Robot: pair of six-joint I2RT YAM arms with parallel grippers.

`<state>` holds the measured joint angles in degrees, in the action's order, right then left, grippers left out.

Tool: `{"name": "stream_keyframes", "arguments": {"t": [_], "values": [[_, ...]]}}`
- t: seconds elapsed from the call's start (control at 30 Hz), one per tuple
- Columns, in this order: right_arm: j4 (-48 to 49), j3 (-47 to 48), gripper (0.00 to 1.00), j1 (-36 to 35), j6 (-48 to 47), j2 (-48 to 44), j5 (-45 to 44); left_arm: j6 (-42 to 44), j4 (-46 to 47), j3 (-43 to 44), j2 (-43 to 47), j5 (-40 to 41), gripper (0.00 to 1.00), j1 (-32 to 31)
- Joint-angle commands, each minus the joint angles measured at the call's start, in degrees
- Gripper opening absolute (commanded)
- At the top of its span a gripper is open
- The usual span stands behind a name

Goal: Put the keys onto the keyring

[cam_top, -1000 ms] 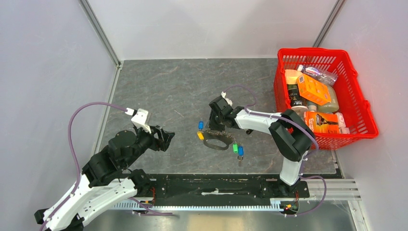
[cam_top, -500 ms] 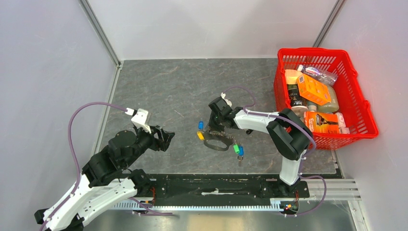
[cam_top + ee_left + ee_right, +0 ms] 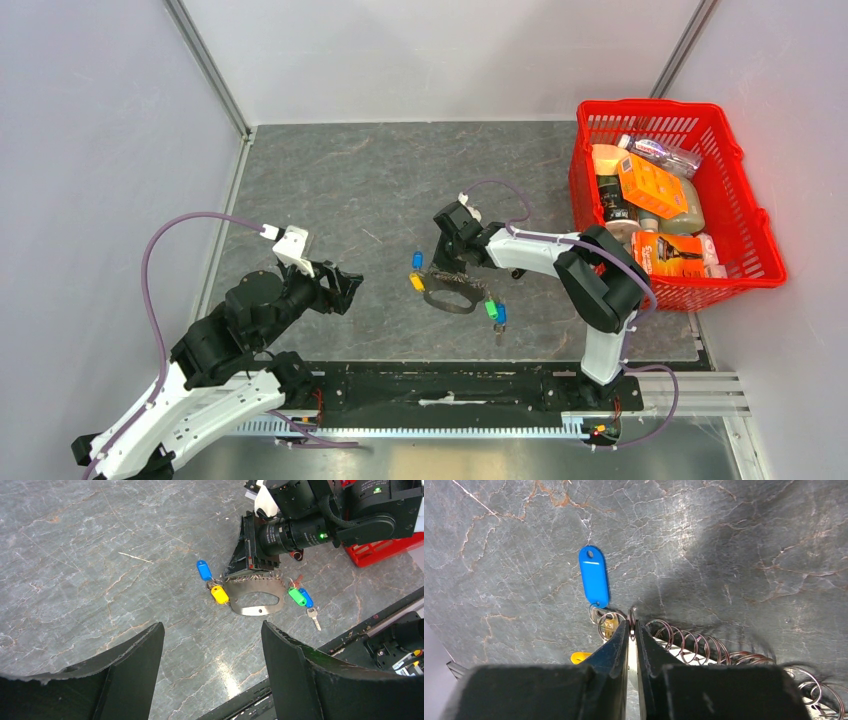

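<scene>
My right claw [image 3: 632,624] is pinched almost together, its two black fingers clamped on one thin wire loop at the end of the silver metal keyring [image 3: 255,599]. The keyring is a flat D-shaped loop with a coil of wire rings [image 3: 694,642] running along its far side. The loop I hold is at the coil's end nearest the left edge of the desk [image 3: 340,180], a grey marbled slab.

Just beyond my fingertips lies an oblong blue plastic tag [image 3: 594,576] on small rings, and beside it a yellow plastic tag [image 3: 219,594], touching the keyring's left end. At the keyring's other end sit a bright green plastic tag [image 3: 296,596] and a second blue tag [image 3: 306,599] side by side, with a small silver key [image 3: 314,618] just nearer the near edge. The whole cluster lies flat, roughly midway between the left and right edges and closer to the near edge.

My left claw [image 3: 212,630] hangs above the desk with its fingers wide apart and nothing between them, toward the near left corner, well apart from the keyring.

A red plastic mesh basket [image 3: 760,230] of packaged goods stands at the right edge.
</scene>
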<state>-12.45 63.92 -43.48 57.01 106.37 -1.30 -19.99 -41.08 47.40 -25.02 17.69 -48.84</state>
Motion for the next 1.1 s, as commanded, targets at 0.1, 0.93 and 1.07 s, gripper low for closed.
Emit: {"name": "stream_keyframes", "arguments": {"t": [0.1,0.93,1.07], "values": [[2.33,1.33,0.05,0.16,-0.21,0.03,0.24,1.92,0.28,-0.02,-0.25,0.4,0.79,0.32],[-10.87,4.28,0.0,-4.59,-5.71,-23.59,-11.23,-1.49,5.92,2.57,-4.22,-12.38,0.71,0.24],[-18.47,8.79,0.0,-5.68,-4.54,-25.63,-15.14,-2.36,10.3,2.47,-7.74,-14.68,0.67,0.18]]}}
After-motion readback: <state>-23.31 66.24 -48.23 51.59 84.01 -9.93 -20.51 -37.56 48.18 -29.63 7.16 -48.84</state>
